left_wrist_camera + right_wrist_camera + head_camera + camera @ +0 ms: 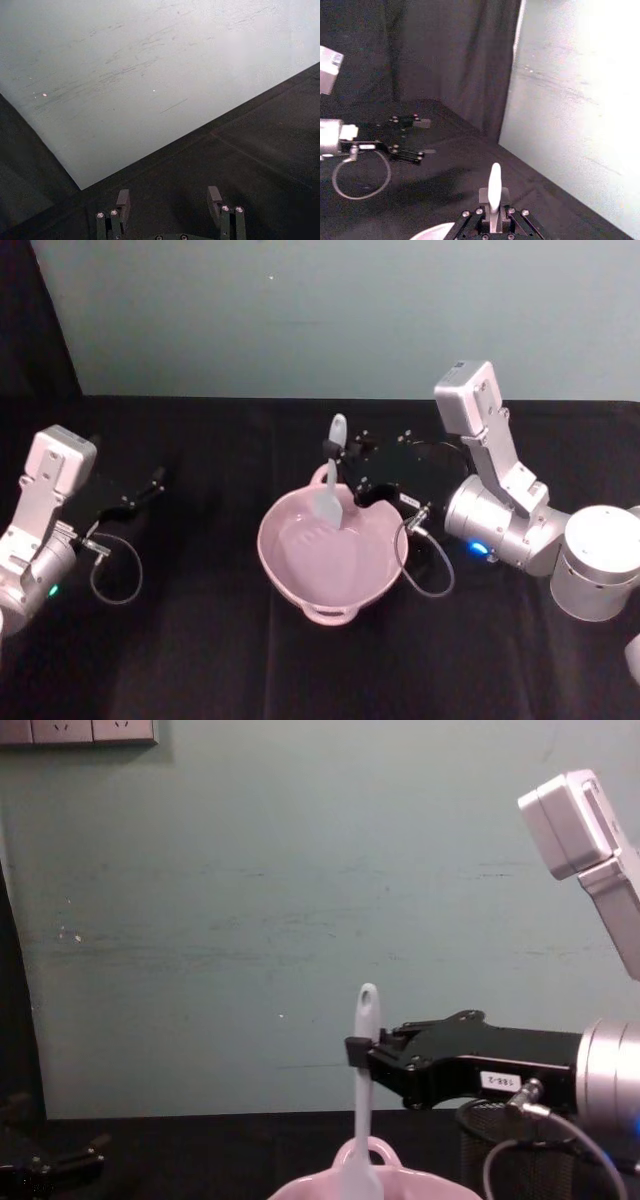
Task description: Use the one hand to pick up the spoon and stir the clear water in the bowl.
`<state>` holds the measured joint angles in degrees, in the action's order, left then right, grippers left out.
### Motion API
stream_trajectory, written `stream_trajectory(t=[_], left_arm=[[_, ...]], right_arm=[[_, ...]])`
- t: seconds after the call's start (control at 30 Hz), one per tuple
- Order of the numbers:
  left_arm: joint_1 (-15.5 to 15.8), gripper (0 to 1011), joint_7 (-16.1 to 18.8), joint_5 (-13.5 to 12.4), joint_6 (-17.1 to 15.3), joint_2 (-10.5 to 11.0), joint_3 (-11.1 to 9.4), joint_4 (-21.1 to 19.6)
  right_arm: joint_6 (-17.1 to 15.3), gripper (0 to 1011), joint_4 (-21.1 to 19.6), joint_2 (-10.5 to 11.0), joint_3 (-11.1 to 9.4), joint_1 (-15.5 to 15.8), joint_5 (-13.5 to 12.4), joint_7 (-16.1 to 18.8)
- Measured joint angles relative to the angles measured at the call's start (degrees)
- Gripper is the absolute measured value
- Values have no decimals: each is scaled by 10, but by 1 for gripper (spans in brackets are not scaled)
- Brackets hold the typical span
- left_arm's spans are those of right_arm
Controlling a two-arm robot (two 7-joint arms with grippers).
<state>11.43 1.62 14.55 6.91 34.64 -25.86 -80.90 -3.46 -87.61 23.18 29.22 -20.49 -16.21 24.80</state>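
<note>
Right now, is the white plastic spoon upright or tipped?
Upright: the spoon stands vertical in the right tool, blade inside the pale pink bowl.

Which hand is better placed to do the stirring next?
Right. The right hand is shut on the spoon, holding it upright with its blade down in the bowl. The left hand is open, off to the left, apart from the bowl.

Free room: black cloth table (pixel 200 640) left of and nearer than the pale pink glossy ceramic bowl (pixel 268 540). Blocked: white plastic spatula-like spoon (pixel 330 498) upright over bowl's far side, clamped by black flat-jawed right gripper (pixel 338 448) reaching in from the right; black wire-mesh cup (pixel 520 1160) just right of bowl. Parked left gripper (pixel 155 482), jaws apart, far left, well apart.
</note>
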Motion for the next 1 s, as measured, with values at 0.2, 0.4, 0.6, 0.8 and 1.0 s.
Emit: stream_trajectory(t=[0.2,0.4,0.6,0.8,1.0], left_arm=[[0,1011,0,0,0,0,0,0],[0,1011,0,0,0,0,0,0],[0,1011,0,0,0,0,0,0],[0,1011,0,0,0,0,0,0],[0,1011,0,0,0,0,0,0]], right_arm=[[-10,112,-11,11,-13,7,16,-6],[-35,112,-53,36,-30,34,10,6],[-58,112,-97,57,-40,64,-16,24],[-68,112,-123,65,-35,83,-41,38],[-61,112,-124,55,-22,85,-48,37]])
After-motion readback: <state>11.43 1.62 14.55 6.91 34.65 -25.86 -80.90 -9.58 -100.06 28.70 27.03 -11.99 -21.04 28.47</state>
